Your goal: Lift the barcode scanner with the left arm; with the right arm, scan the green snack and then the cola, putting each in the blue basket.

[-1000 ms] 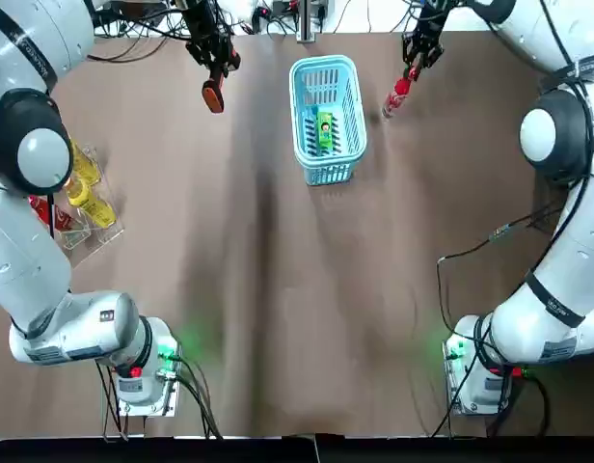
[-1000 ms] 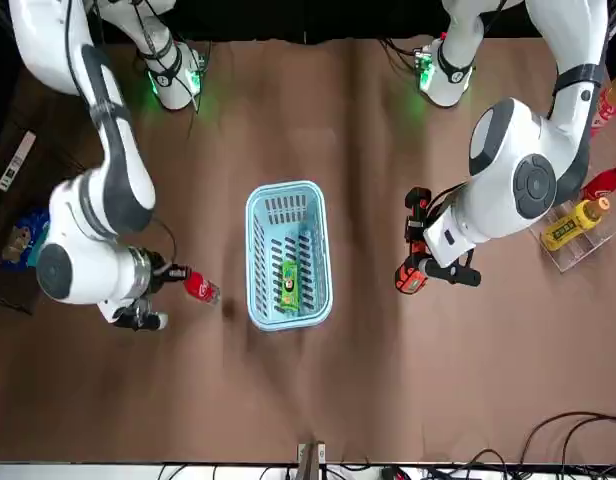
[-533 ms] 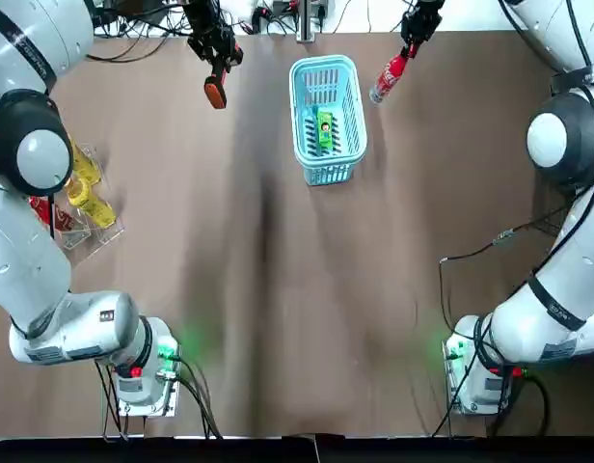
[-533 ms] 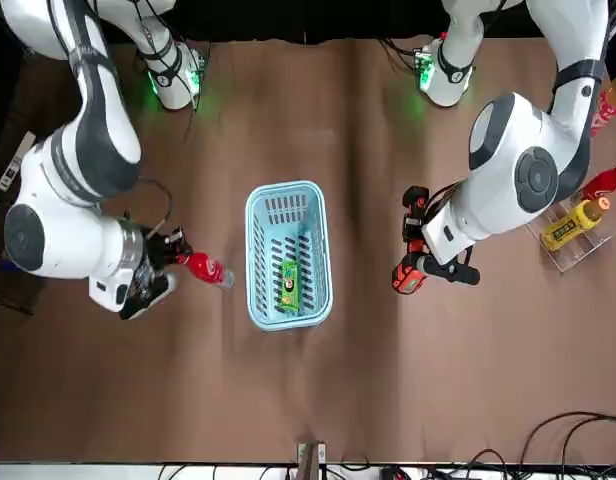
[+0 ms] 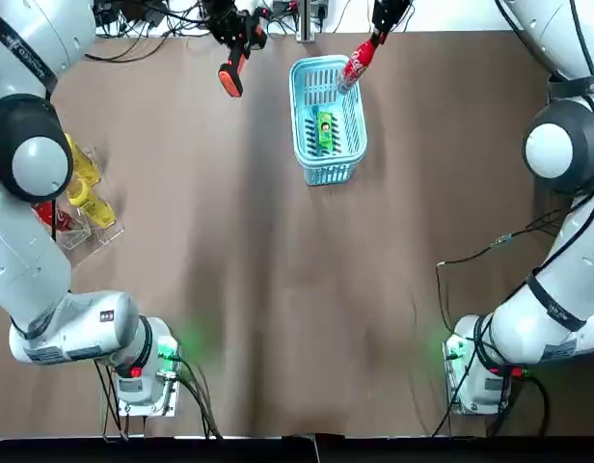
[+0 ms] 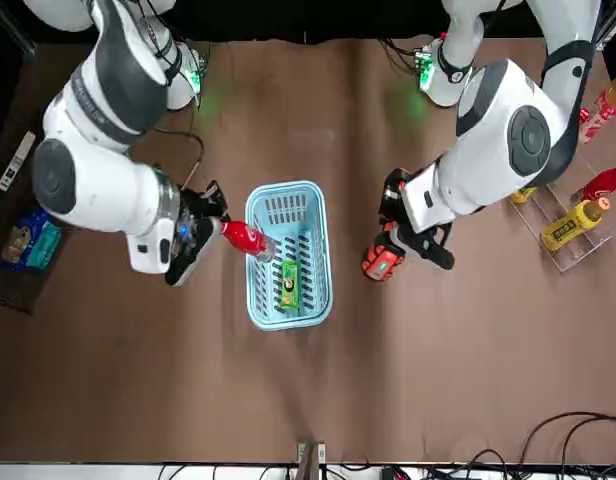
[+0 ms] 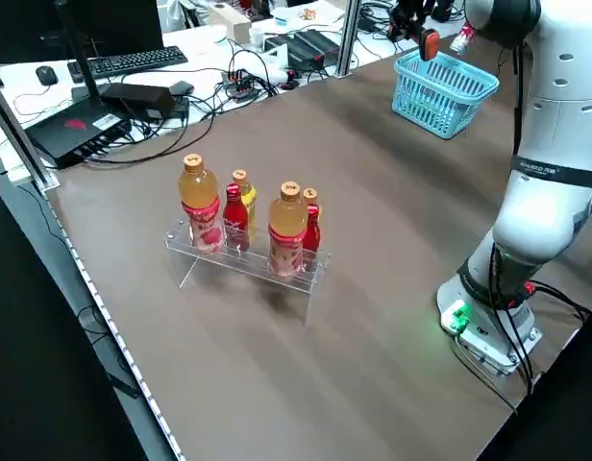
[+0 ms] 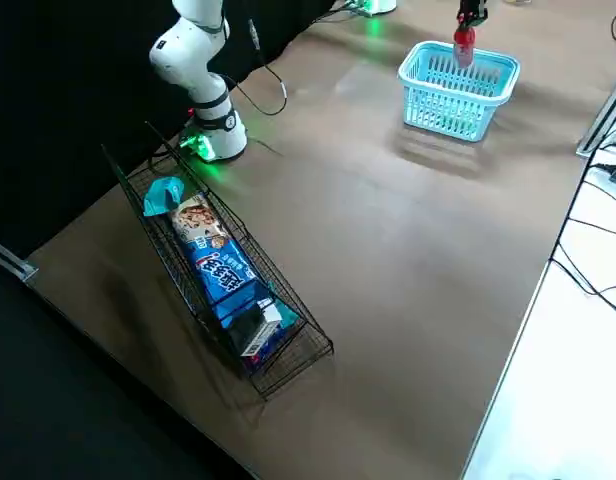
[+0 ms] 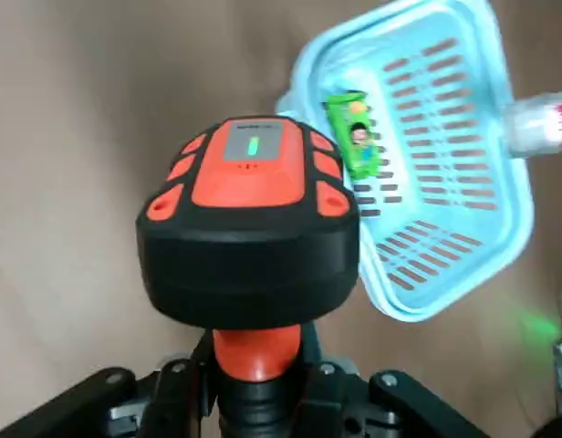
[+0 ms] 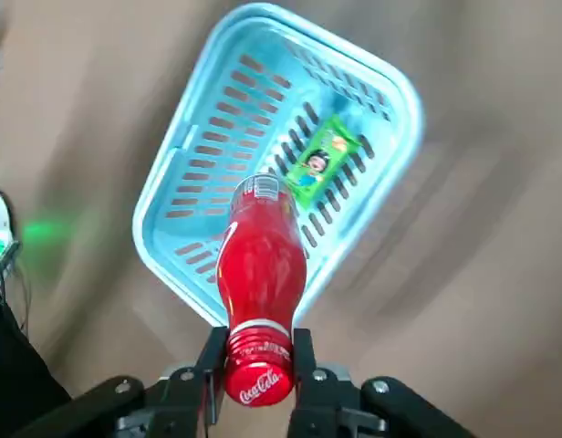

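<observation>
right gripper (image 10: 260, 367) pinches cola (image 10: 261, 265) over basket (image 10: 213, 137) | left gripper (image 9: 258, 388) apparently clamps scanner (image 9: 249, 228), contact hidden

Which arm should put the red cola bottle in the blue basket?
Right: the right gripper grips the red cola bottle over the blue slatted basket; the left gripper holds the orange barcode scanner.

Clear rack (image 7: 240, 266) on brown tabletop (image 7: 373, 230), drink bottles (image 7: 288, 226) upright inside. Black wire basket (image 8: 298, 362) holds snack packs (image 8: 220, 268). Keyboard (image 7: 133, 62) beyond tabletop edge.

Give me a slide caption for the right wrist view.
The right end effector holds the cola bottle over the blue basket, with the green snack lying inside.
</observation>
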### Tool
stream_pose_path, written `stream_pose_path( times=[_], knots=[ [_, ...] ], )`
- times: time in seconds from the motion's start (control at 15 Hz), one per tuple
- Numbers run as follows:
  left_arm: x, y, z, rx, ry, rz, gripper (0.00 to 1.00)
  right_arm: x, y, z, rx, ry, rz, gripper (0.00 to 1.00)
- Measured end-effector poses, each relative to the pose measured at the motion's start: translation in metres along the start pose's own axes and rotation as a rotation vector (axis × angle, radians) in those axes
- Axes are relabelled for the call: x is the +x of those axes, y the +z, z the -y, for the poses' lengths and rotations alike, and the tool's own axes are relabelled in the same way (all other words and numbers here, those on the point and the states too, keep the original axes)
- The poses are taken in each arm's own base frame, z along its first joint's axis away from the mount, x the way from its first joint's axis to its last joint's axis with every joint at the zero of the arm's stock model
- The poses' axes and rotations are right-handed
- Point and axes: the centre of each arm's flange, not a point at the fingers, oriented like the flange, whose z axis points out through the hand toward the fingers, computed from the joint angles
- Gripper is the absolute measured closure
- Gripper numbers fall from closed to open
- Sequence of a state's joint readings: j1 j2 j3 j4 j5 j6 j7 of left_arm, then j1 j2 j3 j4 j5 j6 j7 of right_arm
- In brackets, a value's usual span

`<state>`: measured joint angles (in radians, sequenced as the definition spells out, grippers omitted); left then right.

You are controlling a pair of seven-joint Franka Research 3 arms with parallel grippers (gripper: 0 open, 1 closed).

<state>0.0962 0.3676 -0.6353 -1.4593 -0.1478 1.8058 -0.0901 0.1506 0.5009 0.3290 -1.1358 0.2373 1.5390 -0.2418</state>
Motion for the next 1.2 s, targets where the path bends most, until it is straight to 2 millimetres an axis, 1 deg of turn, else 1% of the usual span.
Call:
stream_pose_path(
  times=[0.2,0.33,0.47,0.6,0.73,0.93,1.07,1.2],
  knots=[
    [-0.003,-0.003,-0.025,-0.036,0.143,-0.006,0.63,0.009,-0.001,0.028,-0.007,-0.078,-0.021,0.67],
    [-0.004,-0.003,-0.036,-0.098,0.236,-0.005,0.63,0.013,-0.003,0.037,-0.013,-0.138,-0.041,0.67],
    [-0.004,-0.003,-0.04,-0.165,0.31,-0.01,0.63,0.015,-0.007,0.042,-0.018,-0.197,-0.055,0.67],
    [-0.004,0.002,-0.042,-0.205,0.366,-0.007,0.63,0.017,-0.009,0.047,-0.024,-0.242,-0.072,0.67],
    [-0.003,0.013,-0.047,-0.227,0.401,0.007,0.63,0.019,-0.009,0.053,-0.026,-0.26,-0.08,0.67],
    [-0.002,0.031,-0.06,-0.257,0.451,0.032,0.63,0.02,-0.008,0.059,-0.025,-0.269,-0.08,0.67],
    [-0.001,0.038,-0.065,-0.271,0.467,0.031,0.63,0.02,-0.008,0.059,-0.026,-0.27,-0.08,0.67],
    [0.004,0.041,-0.068,-0.278,0.474,-0.002,0.63,0.02,-0.008,0.059,-0.026,-0.27,-0.081,0.67]
  ],
)
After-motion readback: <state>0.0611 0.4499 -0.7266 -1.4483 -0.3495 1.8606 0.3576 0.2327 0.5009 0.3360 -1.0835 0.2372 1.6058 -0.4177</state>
